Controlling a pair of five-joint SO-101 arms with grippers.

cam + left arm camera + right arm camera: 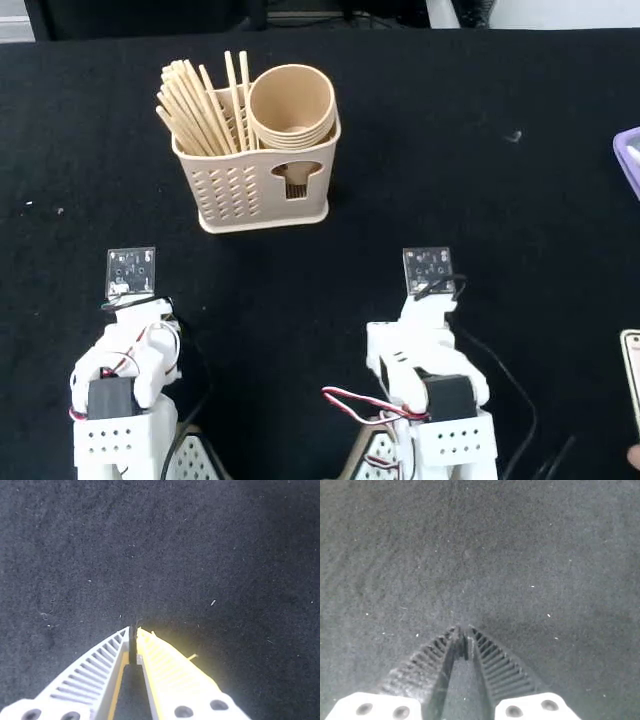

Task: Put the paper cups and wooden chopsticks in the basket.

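High view showed the basket [262, 190] far back on the black cloth [470, 200], cups [292, 105] and chopsticks [200, 110] standing inside it, well apart from both arms at the near edge. The left gripper [134, 632] and right gripper [462, 632] had their fingers pressed together, holding nothing.

no readable text, labels or numbers anywhere

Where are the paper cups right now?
High view: the paper cups sit stacked inside the basket, on its right side, beside the wooden chopsticks.
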